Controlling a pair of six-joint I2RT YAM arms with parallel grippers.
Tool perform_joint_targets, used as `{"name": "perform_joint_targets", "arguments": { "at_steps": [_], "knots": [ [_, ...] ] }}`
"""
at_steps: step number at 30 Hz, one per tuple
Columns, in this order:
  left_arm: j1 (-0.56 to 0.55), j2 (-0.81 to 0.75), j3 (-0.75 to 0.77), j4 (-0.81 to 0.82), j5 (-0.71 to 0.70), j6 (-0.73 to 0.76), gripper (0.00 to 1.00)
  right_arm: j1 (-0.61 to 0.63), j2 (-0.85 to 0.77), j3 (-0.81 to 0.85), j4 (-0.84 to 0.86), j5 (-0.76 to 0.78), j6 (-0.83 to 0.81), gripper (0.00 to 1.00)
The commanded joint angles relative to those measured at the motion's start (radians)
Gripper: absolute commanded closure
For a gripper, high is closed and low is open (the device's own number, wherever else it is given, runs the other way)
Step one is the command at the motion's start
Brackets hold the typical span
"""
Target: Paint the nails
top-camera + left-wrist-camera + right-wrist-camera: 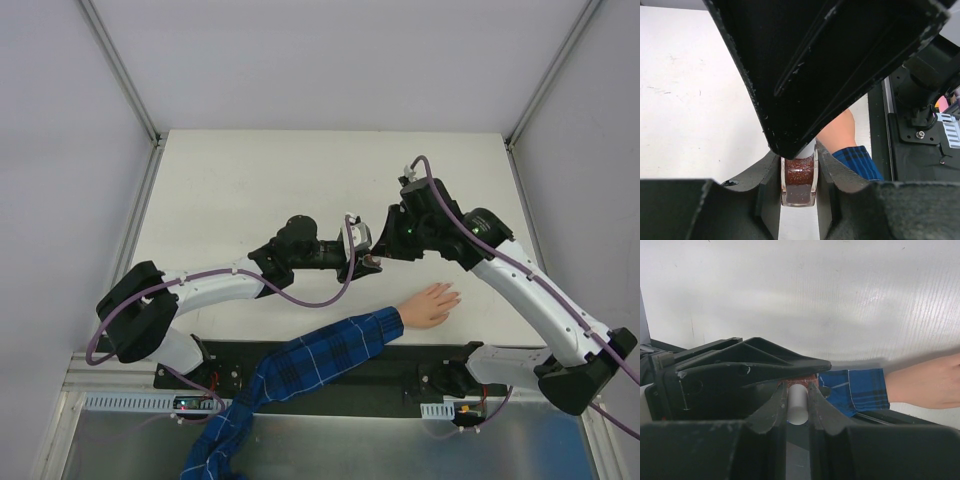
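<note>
A pale peach hand (432, 303) lies flat on the white table, its arm in a blue-and-white plaid sleeve (320, 352). Its nails are pale, but too small to make out whether there is polish on them. My left gripper (368, 262) is shut on a small dark reddish glitter polish bottle (799, 181), held above the table just beyond the wrist. My right gripper (378, 250) meets it from the right and is shut on the bottle's white cap (798, 403). The hand (930, 385) and sleeve cuff (854, 389) show in the right wrist view; the cuff (860, 161) also shows in the left wrist view.
A black base strip (330, 372) runs along the table's near edge, under the sleeve, with both arm bases on it. White walls and metal posts frame the table (250, 190) at left, back and right.
</note>
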Motion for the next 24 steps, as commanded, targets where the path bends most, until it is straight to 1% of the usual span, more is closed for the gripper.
{"name": "perform_joint_targets", "arguments": {
  "at_steps": [1,2,3,5,6,7,8,10,13,17,20,24],
  "knots": [
    [0.000,-0.015,0.021,0.104,-0.003,-0.005,0.93,0.015,-0.021,0.005,-0.018,-0.024,0.024,0.99],
    [0.000,-0.017,0.023,0.098,0.002,-0.008,1.00,0.015,-0.023,0.005,-0.018,-0.022,0.016,0.99],
    [0.000,-0.018,0.030,0.090,-0.003,-0.014,1.00,0.015,-0.029,0.005,-0.015,-0.025,0.006,0.99],
    [0.000,-0.027,0.039,0.067,-0.027,-0.045,1.00,0.015,-0.032,0.011,-0.018,-0.019,-0.034,0.81],
    [-0.001,-0.030,0.052,0.056,-0.038,-0.057,1.00,0.015,-0.036,0.017,-0.027,-0.003,-0.045,0.68],
    [0.000,-0.035,0.056,0.032,-0.053,-0.082,1.00,0.015,-0.038,0.026,-0.047,-0.003,-0.053,0.51],
    [0.000,-0.044,0.069,0.019,-0.068,-0.108,1.00,0.021,-0.041,0.043,-0.051,0.031,-0.063,0.47],
    [0.000,-0.050,0.081,-0.014,-0.108,-0.170,1.00,0.033,-0.038,0.070,-0.055,0.047,-0.076,0.41],
    [0.000,-0.060,0.104,-0.036,-0.127,-0.253,1.00,0.052,-0.030,0.116,-0.061,0.096,-0.070,0.40],
    [-0.001,-0.072,0.116,-0.036,-0.161,-0.356,1.00,0.064,-0.040,0.092,0.008,0.143,-0.059,0.42],
    [0.000,-0.084,0.116,-0.033,-0.174,-0.392,1.00,0.072,-0.023,0.087,0.034,0.177,-0.045,0.45],
    [-0.001,-0.095,0.118,-0.036,-0.184,-0.392,1.00,0.092,-0.010,0.090,0.080,0.201,-0.048,0.54]
  ]
}}
